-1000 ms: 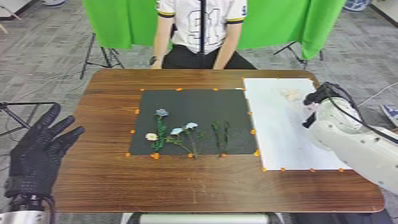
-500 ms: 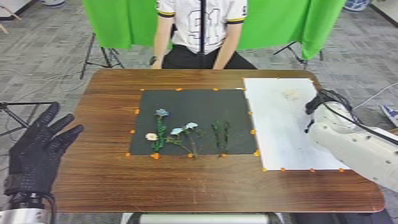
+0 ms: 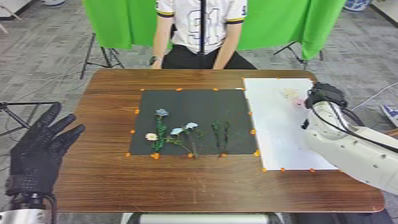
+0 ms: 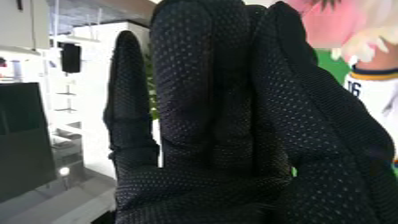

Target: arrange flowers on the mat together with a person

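In the head view my right hand [image 3: 327,94] is above the white mat's [image 3: 282,135] far right edge, beside a pink flower [image 3: 298,101] and a pale one [image 3: 289,93]. In the right wrist view that hand [image 4: 222,115] has its fingers curled closed; a pink bloom [image 4: 330,22] and a cream bloom [image 4: 371,37] are close to its fingertips, with some green behind. Whether it touches them I cannot tell. My left hand [image 3: 40,150] is open at the left edge. The dark mat [image 3: 188,102] holds a blue flower [image 3: 162,113], light-blue blooms [image 3: 191,125], a cream flower [image 3: 151,136] and green stems [image 3: 226,136].
The brown table [image 3: 195,187] surrounds both mats, whose edges carry orange marks. At the far side a person sits with hands off the flowers. Green cloth [image 3: 120,25] hangs behind, and a thin black stand [image 3: 107,57] is beyond the far left corner.
My right hand has shifted slightly toward the table's far side. The pink flower, hidden half a second ago, shows beside it. My left hand and the flowers on the dark mat look unchanged.
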Robot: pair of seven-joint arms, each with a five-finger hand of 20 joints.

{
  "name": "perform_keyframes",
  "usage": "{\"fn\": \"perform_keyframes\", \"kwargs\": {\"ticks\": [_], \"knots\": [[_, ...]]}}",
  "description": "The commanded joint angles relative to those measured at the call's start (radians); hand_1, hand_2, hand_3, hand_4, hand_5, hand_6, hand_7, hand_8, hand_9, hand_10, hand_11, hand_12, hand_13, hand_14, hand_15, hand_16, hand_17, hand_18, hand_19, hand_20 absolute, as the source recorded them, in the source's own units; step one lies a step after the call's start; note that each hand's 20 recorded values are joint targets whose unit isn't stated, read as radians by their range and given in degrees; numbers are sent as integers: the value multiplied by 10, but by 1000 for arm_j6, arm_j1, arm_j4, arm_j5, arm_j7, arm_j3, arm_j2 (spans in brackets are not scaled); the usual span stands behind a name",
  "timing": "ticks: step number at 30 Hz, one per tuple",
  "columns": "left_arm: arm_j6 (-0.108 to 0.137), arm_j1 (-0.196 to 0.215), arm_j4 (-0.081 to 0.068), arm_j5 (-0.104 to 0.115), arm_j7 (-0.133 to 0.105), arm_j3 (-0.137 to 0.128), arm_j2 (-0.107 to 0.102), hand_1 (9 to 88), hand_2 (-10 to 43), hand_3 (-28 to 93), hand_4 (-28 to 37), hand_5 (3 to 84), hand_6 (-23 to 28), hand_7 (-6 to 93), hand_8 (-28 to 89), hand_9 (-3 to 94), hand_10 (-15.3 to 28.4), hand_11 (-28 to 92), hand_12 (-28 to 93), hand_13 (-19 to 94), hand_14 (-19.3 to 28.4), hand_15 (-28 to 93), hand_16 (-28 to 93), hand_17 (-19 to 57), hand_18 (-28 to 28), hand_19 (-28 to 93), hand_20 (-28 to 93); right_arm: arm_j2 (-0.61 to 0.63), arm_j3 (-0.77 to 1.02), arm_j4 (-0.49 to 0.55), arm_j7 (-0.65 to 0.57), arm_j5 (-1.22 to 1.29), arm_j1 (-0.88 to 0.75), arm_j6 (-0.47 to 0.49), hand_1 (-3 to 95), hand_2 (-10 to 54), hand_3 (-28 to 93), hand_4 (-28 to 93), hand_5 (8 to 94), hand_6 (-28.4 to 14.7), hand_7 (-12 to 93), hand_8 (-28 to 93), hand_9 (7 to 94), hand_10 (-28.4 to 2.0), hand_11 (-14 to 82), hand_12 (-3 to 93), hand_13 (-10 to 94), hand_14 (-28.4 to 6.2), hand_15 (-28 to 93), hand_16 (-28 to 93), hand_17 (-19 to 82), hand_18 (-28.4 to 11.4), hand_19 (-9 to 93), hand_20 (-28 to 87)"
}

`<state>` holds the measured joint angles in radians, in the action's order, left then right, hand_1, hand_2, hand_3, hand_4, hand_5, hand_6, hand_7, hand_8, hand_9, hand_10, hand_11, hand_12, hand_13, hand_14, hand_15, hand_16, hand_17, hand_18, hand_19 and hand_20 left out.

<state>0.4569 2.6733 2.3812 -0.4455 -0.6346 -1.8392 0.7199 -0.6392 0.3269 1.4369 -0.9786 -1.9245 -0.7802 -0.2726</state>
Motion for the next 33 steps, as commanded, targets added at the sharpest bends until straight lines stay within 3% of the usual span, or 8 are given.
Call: {"fn": "perform_keyframes", "kwargs": {"ticks": [1, 6, 12, 16, 20, 24, 30, 33], "knots": [[11, 26, -4, 27, -26, 5, -25, 206, 60, 765, -252, 296, 41, 100, -84, 286, 142, 169, 127, 204, 214, 447, -44, -95, 179, 380, 185, 5, 56, 47, 19, 10, -18, 43, 571, -95, 614, -283, 834, 59, 157, -22, 897, -60, 95, 314, 778, -31, 487, 250, 322, -180, 693, 63], [15, 35, -7, 45, -50, 8, -47, 207, 61, 765, -251, 296, 40, 100, -84, 285, 142, 168, 126, 203, 215, 447, -45, -95, 178, 379, 185, 10, 69, 67, 39, 27, -12, 105, 500, -95, 726, -283, 527, 13, 169, -136, 625, -128, 210, 170, 644, -56, 499, 240, 271, -210, 673, 59], [12, 38, -8, 39, -45, 5, -49, 209, 58, 768, -247, 296, 40, 101, -84, 285, 141, 169, 127, 203, 214, 447, -45, -95, 179, 381, 185, 4, 65, 72, 48, 42, -10, 136, 473, -95, 766, -283, 462, 11, 151, -130, 555, -149, 186, 153, 594, -90, 523, 192, 249, -228, 660, 65], [6, 30, -9, 32, -37, 7, -46, 210, 58, 766, -245, 296, 40, 101, -84, 285, 142, 169, 127, 203, 214, 447, -45, -96, 179, 381, 185, -8, 46, 51, 40, 48, -1, 142, 463, -95, 775, -283, 486, 24, 159, -134, 555, -148, 181, 154, 591, -102, 534, 158, 247, -231, 654, 73], [-3, 13, -11, 13, -9, 5, -25, 211, 56, 766, -244, 296, 40, 101, -84, 285, 141, 170, 127, 203, 214, 447, -45, -95, 178, 380, 184, -6, 36, 36, 46, 56, 6, 137, 462, -95, 763, -283, 505, 28, 164, -136, 565, -147, 180, 154, 596, -104, 543, 129, 251, -232, 651, 83], [-2, 16, -11, 15, -9, 2, -27, 212, 57, 765, -244, 296, 40, 101, -84, 285, 142, 170, 126, 203, 214, 447, -44, -95, 178, 380, 185, -10, 10, 32, 57, 54, 27, 137, 465, -95, 754, -283, 534, 47, 166, -140, 586, -139, 179, 152, 603, -104, 537, 126, 252, -233, 650, 85], [-4, 7, -13, 18, -5, 4, -37, 212, 57, 765, -244, 296, 41, 101, -84, 286, 141, 170, 127, 203, 213, 446, -45, -95, 178, 380, 185, -35, -29, 9, 54, 39, 45, 124, 484, -95, 720, -283, 635, 77, 173, -141, 660, -104, 184, 151, 635, -86, 501, 168, 260, -231, 631, 103], [-4, 5, -12, 14, 1, 4, -32, 212, 56, 766, -244, 296, 42, 101, -84, 285, 141, 170, 126, 203, 214, 447, -45, -95, 178, 380, 185, -42, -43, -4, 46, 26, 43, 116, 565, -95, 594, -283, 762, 75, 162, -55, 787, -64, 100, 248, 688, -50, 449, 259, 279, -219, 616, 120]]}}
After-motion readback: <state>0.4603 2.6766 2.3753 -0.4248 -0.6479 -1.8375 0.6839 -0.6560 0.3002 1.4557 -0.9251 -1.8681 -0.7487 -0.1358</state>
